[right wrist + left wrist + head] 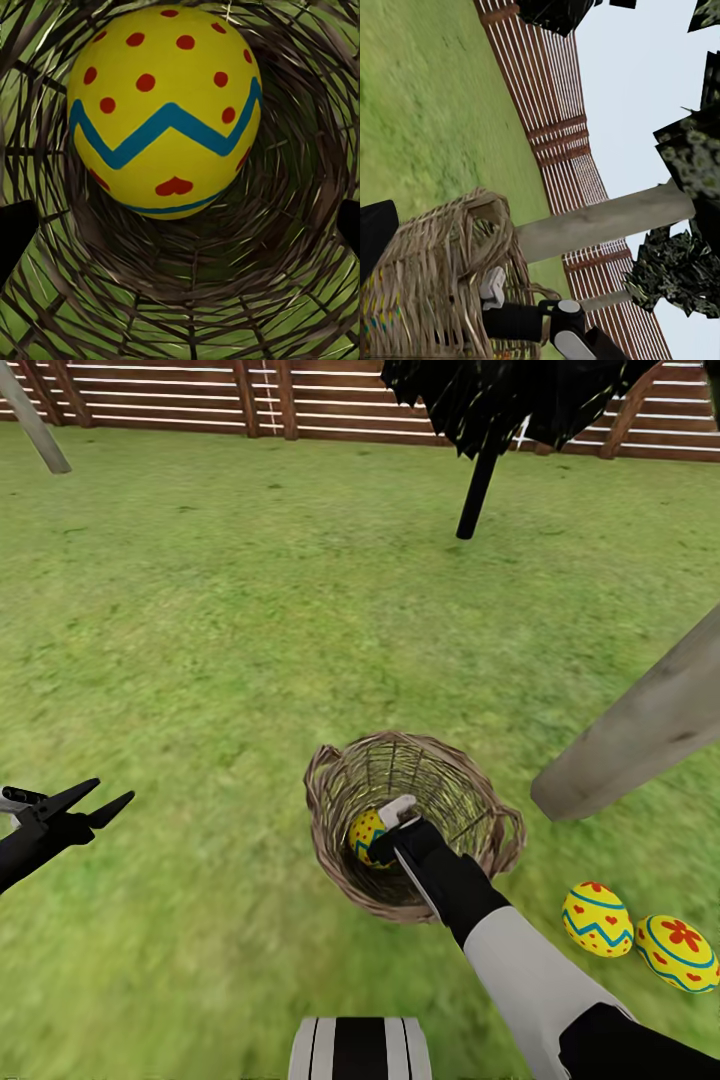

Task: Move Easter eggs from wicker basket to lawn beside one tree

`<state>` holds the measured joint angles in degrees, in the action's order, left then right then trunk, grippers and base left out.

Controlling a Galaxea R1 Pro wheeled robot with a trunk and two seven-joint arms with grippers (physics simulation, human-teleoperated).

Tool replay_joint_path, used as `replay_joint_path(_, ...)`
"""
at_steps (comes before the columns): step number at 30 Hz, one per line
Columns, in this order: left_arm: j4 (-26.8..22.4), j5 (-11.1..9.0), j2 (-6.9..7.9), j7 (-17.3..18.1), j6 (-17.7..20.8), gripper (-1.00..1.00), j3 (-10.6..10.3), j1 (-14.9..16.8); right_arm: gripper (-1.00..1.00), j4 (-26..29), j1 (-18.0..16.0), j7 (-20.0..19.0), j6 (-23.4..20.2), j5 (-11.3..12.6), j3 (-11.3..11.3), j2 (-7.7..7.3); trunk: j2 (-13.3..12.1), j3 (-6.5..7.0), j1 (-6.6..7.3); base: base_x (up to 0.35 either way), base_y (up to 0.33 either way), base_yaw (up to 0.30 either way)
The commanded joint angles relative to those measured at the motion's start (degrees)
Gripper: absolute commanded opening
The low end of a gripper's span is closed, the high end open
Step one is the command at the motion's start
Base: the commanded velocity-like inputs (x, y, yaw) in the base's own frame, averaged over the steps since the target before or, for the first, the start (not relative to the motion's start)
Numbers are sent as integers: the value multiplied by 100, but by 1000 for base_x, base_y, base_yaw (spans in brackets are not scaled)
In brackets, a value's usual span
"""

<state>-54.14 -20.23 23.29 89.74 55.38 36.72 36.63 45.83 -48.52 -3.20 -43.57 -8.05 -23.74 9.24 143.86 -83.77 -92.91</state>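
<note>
— Right up close, what is the right pincer (385,838) doing?

— It reaches down inside the wicker basket (470,815). Its fingertips show as dark shapes at either edge of the right wrist view, spread wide, with one Easter egg (165,112) lying ahead between them on the basket floor. They grip nothing. From the head view I cannot tell whether a finger touches the egg.

— And that egg's pattern?

— Yellow, a blue zigzag band, red dots and one red heart.

— Where are the others?

— Two eggs lie on the lawn (200,610) to the right of the basket, one with a zigzag (596,920), one with a red flower (678,952), touching or nearly so, near the foot of the pale tree trunk (640,725).

— The left pincer (95,805)?

— It hangs over the grass well left of the basket, wide open, holding nothing.

— Behind?

— A slatted wooden fence (180,395) and a black-trunked tree (478,490).
</note>
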Motion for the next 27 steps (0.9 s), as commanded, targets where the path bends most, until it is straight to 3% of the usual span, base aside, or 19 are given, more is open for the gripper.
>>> replay_joint_path(1, 0, 8, 1, 26, 60, 100, 2, 2, 100, 45, -8, -33, -29, -61, -7, -1, 3, -27, -1, 0, 0, 0)
replay_joint_path(4, 0, 10, 1, 26, 60, 100, 2, 2, 100, 126, -20, -32, -16, -64, -8, -1, 7, -93, -9, 0, 0, 0)
replay_joint_path(10, 0, 11, 1, 26, 60, 100, 2, 2, 100, 196, -26, -31, 402, -65, -8, -2, 15, -226, -25, 0, 0, 0)
replay_joint_path(24, 0, 11, -6, 26, 60, 100, -15, 2, 100, 204, -105, -23, 544, -84, -8, -6, 34, -536, -61, 0, 0, 0)
replay_joint_path(27, 0, 11, -8, 26, 60, 100, -26, 2, 100, 204, -113, 178, 638, -138, -8, -9, 38, -603, -68, 0, 0, 0)
